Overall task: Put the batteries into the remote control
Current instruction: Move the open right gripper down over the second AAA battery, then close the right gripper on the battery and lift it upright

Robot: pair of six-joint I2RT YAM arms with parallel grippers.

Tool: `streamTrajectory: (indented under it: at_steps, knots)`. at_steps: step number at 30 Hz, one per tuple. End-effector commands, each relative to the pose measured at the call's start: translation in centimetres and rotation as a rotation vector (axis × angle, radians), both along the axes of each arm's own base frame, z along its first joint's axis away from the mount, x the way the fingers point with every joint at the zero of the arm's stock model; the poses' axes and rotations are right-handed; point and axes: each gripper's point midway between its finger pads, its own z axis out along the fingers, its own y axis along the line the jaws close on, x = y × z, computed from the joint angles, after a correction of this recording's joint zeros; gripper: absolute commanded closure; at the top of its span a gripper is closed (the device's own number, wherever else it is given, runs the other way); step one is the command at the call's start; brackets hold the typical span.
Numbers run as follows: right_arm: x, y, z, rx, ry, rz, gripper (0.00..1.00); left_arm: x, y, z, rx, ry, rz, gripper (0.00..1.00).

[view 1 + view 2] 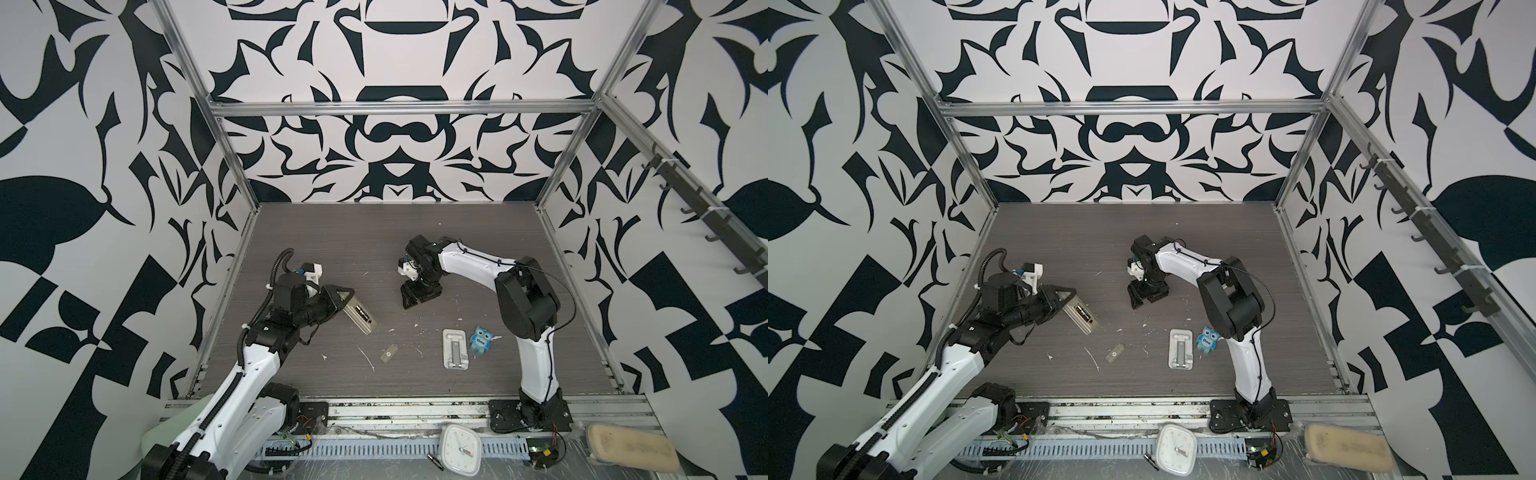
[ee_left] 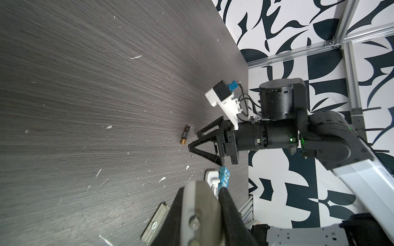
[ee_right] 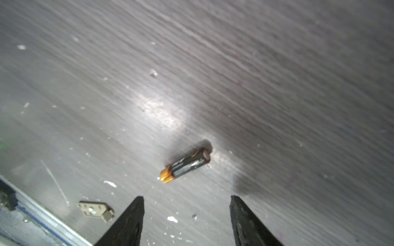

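My left gripper [image 1: 338, 297] is shut on one end of the remote control [image 1: 360, 319], holding it tilted above the table with its beige-grey back up. A dark battery [image 1: 362, 312] lies in its recessed bay. In the left wrist view the remote [image 2: 200, 213] fills the gap between the black fingers [image 2: 229, 213]. Another battery [image 3: 186, 165], black with a gold end, lies on the table just ahead of my open right gripper [image 3: 187, 197]. From the left wrist view this battery [image 2: 185, 135] sits close to the right gripper [image 2: 194, 140]. In both top views the right gripper [image 1: 415, 297] hides it.
A flat grey-beige cover [image 1: 389, 353] lies on the table near the front middle. A silvery slotted stand [image 1: 456, 348] and a blue owl toy [image 1: 481, 338] sit by the right arm. A white clock [image 1: 459, 451] and a sponge [image 1: 631, 451] rest beyond the front rail.
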Motion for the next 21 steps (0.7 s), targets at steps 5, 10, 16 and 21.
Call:
streamTrajectory:
  at_steps: [5,10,16,21]
  knots:
    - [0.8,1.7,0.5,-0.015,-0.039,0.014,0.36,0.1,-0.1,-0.3,-0.019,-0.010,-0.002,1.00]
    - [0.3,2.0,-0.9,-0.045,-0.021,0.005,0.41,0.0,-0.6,-0.6,-0.032,-0.007,-0.043,1.00]
    - [0.1,1.3,-2.3,-0.176,-0.062,0.067,0.57,0.0,-0.2,0.0,-0.059,-0.031,-0.053,1.00]
    - [0.0,0.5,-3.4,-0.265,-0.085,0.110,0.69,-0.2,0.2,0.3,-0.071,-0.053,-0.047,1.00]
